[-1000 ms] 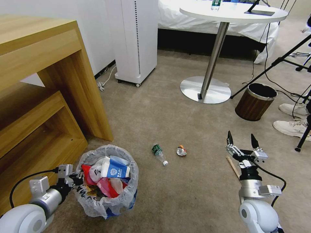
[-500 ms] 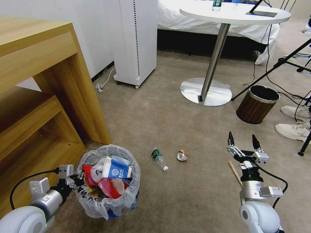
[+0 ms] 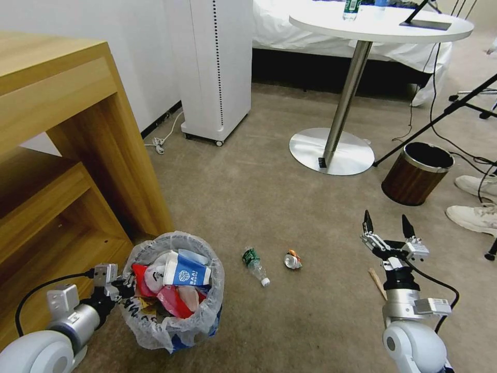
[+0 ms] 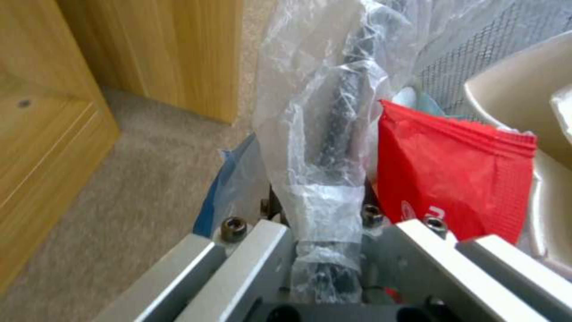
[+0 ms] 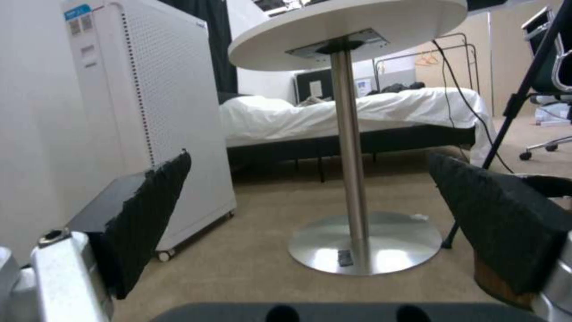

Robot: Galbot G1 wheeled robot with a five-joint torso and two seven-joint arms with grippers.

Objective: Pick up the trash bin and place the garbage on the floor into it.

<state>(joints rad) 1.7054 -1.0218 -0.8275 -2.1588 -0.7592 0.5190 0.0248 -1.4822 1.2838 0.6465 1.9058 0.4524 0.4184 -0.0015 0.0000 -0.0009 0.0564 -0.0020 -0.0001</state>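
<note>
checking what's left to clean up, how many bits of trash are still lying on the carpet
3: a green-label bottle and a crushed can-like piece lie right of the trash bin, and a wooden stick lies beside the right arm. More may be hidden behind the arms or bin.

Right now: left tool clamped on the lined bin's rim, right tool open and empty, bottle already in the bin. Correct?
One thing is off: the bottle lies on the carpet beside the trash bin, as the head view shows. The rest holds: the left tool is clamped on the rim, and the right tool is open and empty.
</note>
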